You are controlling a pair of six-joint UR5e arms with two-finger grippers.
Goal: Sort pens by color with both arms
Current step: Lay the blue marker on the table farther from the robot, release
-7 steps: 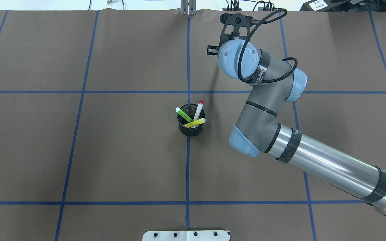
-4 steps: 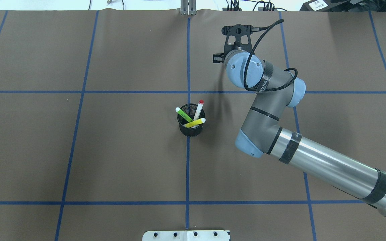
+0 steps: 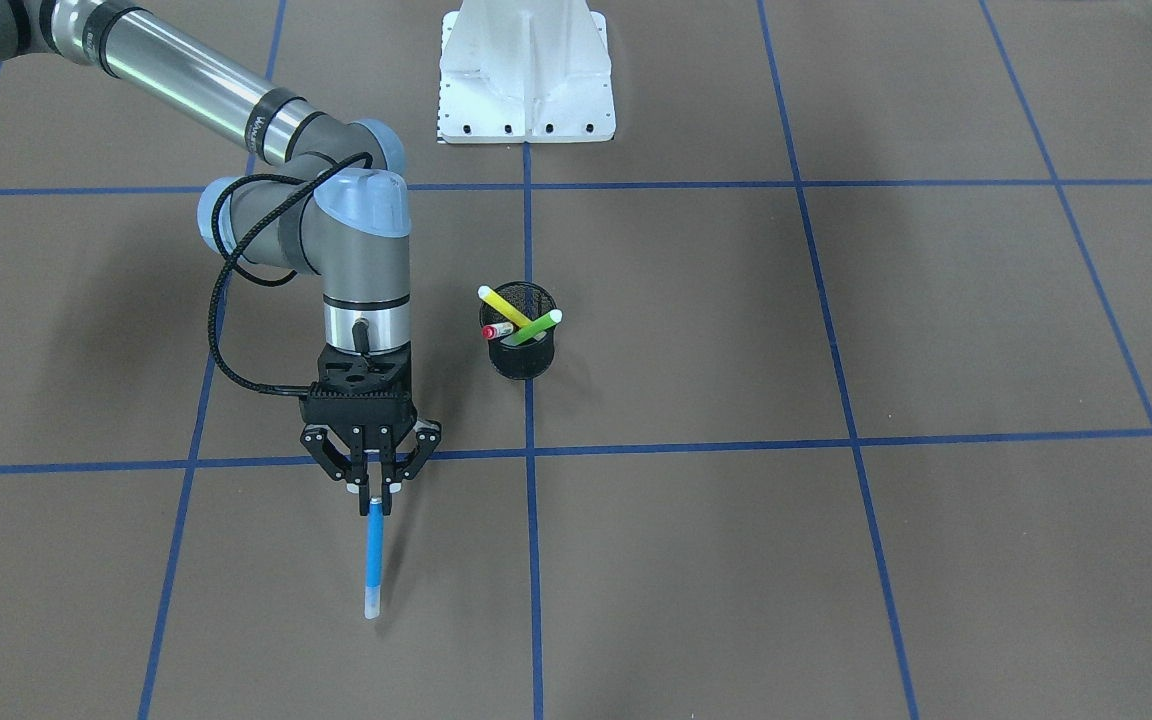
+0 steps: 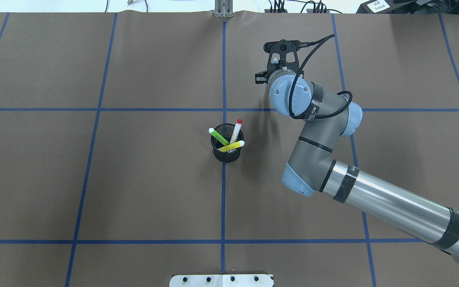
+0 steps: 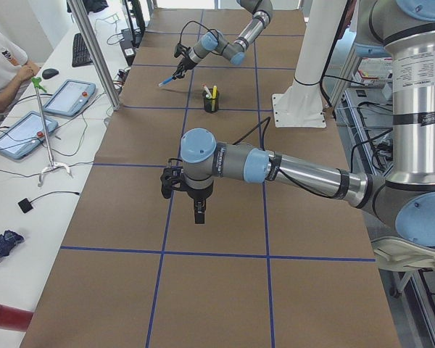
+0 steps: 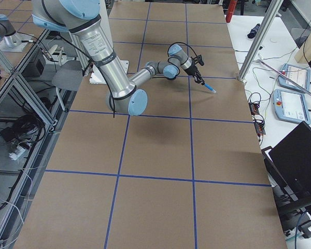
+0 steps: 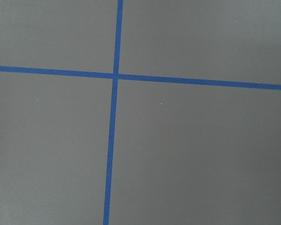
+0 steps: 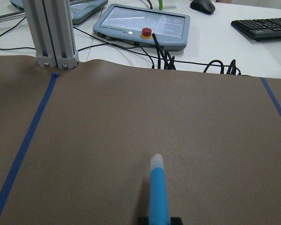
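A brown table (image 3: 836,300) marked into squares by blue tape lines (image 3: 528,560), with two robot arms working over it. The right gripper (image 3: 372,488) points down over a square on the far side of the table from the robot's base, to the robot's right of the centre line. Its jaws are closed narrowly on the upper end of a blue pen (image 3: 373,555). The pen slants down and away from the robot, pale cap lowest. Whether the cap touches the table cannot be told. In the right wrist view the blue pen juts out ahead towards the table's far edge, where a metal post (image 8: 54,33), a control tablet with a red button (image 8: 143,26) and a keyboard (image 8: 267,27) sit.

A black mesh cup (image 3: 521,355) stands upright on the centre tape line, well apart from the blue pen. Three pens lean inside it: a yellow pen (image 3: 498,303), a green pen (image 3: 536,327) and a red pen (image 3: 498,330).

The left gripper (image 5: 198,212) hangs over the table nearer the robot's left end, far from the cup. Whether its jaws are wide or narrow cannot be told. The left wrist view shows only table and crossing tape lines.
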